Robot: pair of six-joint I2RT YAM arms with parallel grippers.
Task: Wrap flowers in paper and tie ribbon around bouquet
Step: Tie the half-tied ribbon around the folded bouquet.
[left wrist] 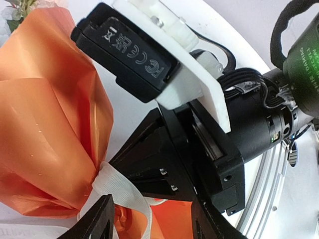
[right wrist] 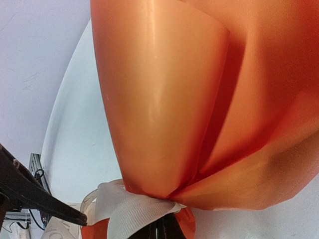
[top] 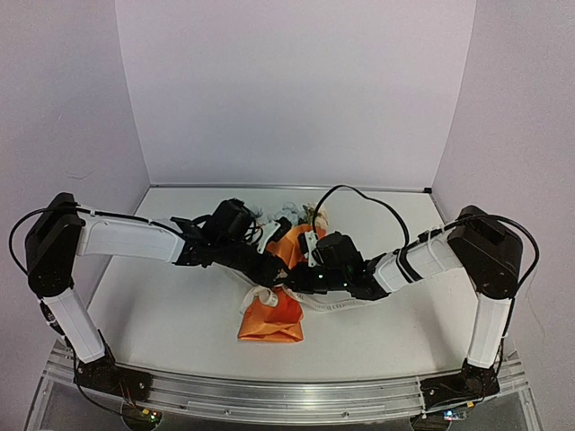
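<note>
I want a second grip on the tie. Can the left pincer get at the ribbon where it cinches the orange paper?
Probably yes: the left pincer stands open with the ribbon between its fingers; only the right pincer, shut on that ribbon, crowds it.

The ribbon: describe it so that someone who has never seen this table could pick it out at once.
Near the middle of the white table lies an orange-wrapped bouquet. Round its pinched waist runs the ribbon. It is the only cream-white woven band there, matte against the glossy paper.
</note>
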